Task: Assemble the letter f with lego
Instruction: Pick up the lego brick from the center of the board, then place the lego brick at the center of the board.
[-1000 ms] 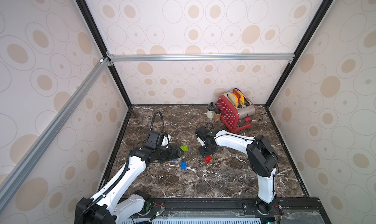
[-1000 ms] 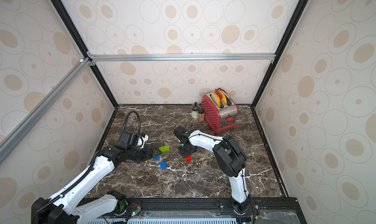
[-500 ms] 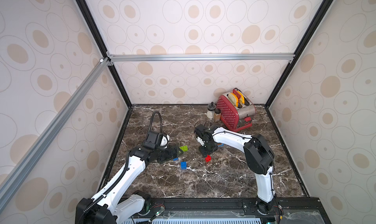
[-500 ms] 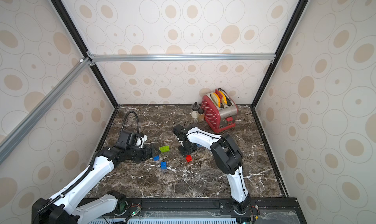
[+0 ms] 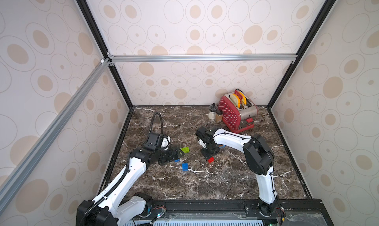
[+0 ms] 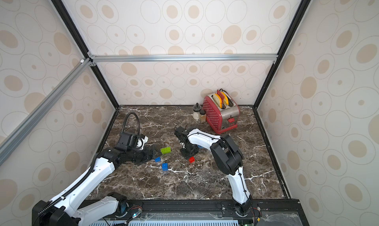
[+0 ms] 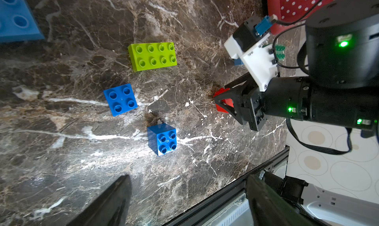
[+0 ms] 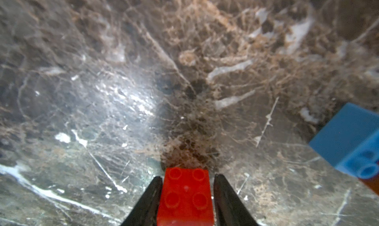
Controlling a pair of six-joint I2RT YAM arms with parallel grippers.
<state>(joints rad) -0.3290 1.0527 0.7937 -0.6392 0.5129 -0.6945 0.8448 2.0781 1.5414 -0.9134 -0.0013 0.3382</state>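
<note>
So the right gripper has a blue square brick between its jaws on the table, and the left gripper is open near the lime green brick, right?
Not quite. The right gripper has a red brick between its jaws, not a blue one; the right wrist view shows it. The rest stands: the left gripper is open near the lime green brick.

Red brick (image 8: 185, 194), lime brick (image 7: 152, 56), white-veined brown marble tbl (image 5: 205, 184)

No readable words, numbers or brands, lego bricks (image 7: 152, 55) showing plain studs only, toaster (image 5: 227, 114) carrying no legible label, small green marks (image 7: 280, 51) too blurred to read
</note>
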